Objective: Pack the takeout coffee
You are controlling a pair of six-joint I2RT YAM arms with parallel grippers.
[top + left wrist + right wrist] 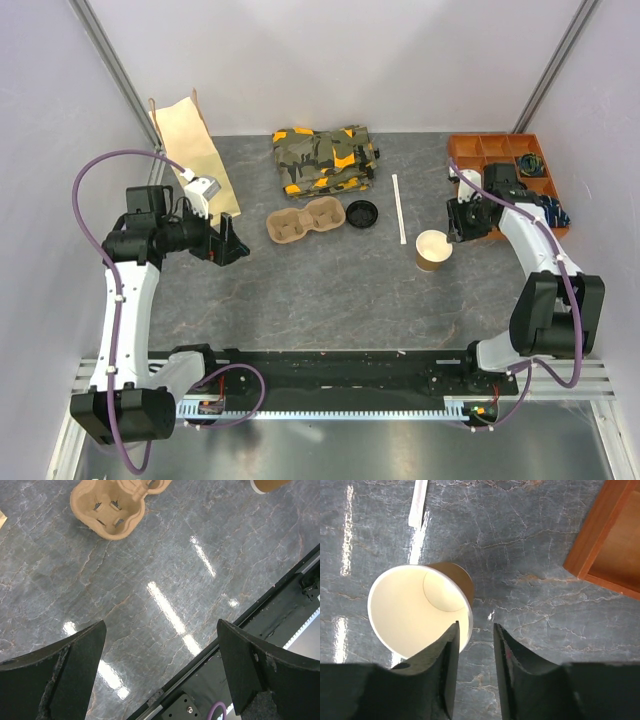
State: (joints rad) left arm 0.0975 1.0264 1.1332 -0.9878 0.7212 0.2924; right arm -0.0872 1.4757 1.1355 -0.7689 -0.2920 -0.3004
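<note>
Two grippers, neither holding anything. The left gripper (161,630) hangs wide open over the bare table (330,290), near the cup tray (305,222). The cup (433,250) stands upright and uncovered on the table's right side. Its black lid (361,213) lies apart from it, just beside the tray. The right gripper (475,627) sits at the cup's rim with its fingers a narrow gap apart, astride the wall. One finger may touch the inside, though that is hard to tell.

lid (361,214) between cup tray (305,222) and straw (399,208); cup (433,250) right.
</note>
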